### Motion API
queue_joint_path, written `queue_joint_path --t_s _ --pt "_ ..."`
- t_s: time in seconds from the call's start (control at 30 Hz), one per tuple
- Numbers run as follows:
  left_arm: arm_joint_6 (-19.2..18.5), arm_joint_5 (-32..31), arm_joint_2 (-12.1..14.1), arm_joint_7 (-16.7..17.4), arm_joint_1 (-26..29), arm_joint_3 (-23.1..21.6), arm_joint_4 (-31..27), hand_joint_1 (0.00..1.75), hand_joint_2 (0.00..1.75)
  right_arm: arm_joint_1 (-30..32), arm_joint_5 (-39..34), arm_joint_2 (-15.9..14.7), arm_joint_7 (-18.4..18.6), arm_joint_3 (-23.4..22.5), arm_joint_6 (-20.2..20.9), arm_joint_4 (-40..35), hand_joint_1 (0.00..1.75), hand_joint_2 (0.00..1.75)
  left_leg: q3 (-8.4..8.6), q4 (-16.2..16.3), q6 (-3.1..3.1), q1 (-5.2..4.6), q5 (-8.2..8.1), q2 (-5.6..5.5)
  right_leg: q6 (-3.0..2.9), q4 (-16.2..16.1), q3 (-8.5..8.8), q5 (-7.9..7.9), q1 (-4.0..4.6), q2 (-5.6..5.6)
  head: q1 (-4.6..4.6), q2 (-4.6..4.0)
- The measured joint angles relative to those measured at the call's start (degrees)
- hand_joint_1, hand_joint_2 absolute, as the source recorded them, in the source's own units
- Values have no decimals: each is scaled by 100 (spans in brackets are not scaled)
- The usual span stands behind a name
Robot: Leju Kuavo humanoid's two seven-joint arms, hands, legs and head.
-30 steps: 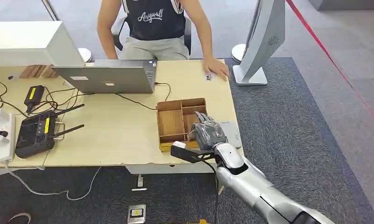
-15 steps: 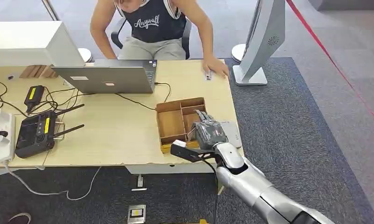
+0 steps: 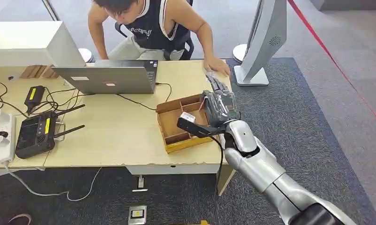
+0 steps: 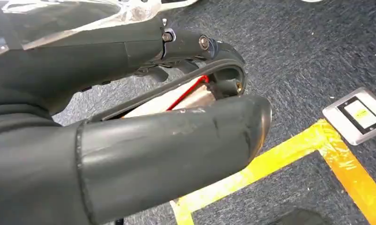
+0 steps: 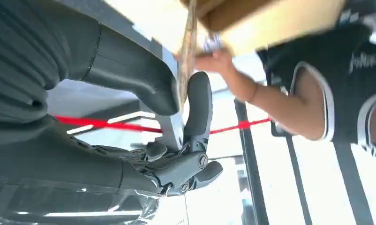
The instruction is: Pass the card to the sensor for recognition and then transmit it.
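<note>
Left hand (image 4: 130, 117) hangs over the dark carpet (image 4: 317, 42), its fingers curled in towards the thick thumb with a white, red-edged thing between them. Yellow tape (image 4: 280, 159) crosses the floor at the lower right of that wrist view, and a small floor plate (image 4: 359, 115) lies at the right edge.

Right hand (image 3: 219, 107), right of centre in the head view, is raised above the right side of a wooden tray (image 3: 169, 124). In the right wrist view it pinches the card (image 5: 187, 70), seen edge-on as a thin tan strip, between the thumb (image 5: 144, 79) and a dark finger (image 5: 199, 103).

The tray sits skewed near the right end of the desk (image 3: 116, 136). At the left of the desk lie a black controller (image 3: 36, 133) with antennas and a white power strip (image 3: 3, 138) among cables.

Further up the frame, an open laptop (image 3: 106, 77) stands with its back towards the camera. Behind it a person (image 3: 148, 28) in a dark sleeveless top leans forward, with one hand (image 3: 217, 65) resting on the desk's upper right corner, just above the robot's fingers. A white stand (image 3: 263, 42) rises at the upper right.
</note>
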Motion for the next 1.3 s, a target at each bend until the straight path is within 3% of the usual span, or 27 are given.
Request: queue_joint_path --t_s 0.27,0.43,0.7,1.03,1.3 --pt "-170 -103 -2 46 -99 -92 0 0 0 -409 76 -223 20 -308 286 -574 175 175 -1 0 0 0 0 0 0 1 0 0 0 0 2 0" --pt "-240 -164 -4 77 -184 -131 0 0 0 -787 -22 -193 -223 -304 457 -458 175 175 -3 -1 -1 1 1 -1 0 4 0 0 0 0 2 0" --pt "-446 -365 0 146 -300 -232 -2 0 0 -1700 -448 269 -687 -148 640 873 175 175 -8 -1 -3 3 3 -4 -1 6 -2 0 2 -1 2 0" --pt "-538 -542 79 190 -365 -330 -2 0 0 -2704 -732 850 -675 37 634 2530 175 175 -15 -1 -3 4 3 -3 -1 6 -12 0 3 -1 4 0" --pt "-544 -553 118 197 -365 -339 -2 0 0 -2971 -868 1084 -640 127 616 3189 175 175 -14 0 -3 4 3 -2 -1 6 -13 1 3 -1 2 0"
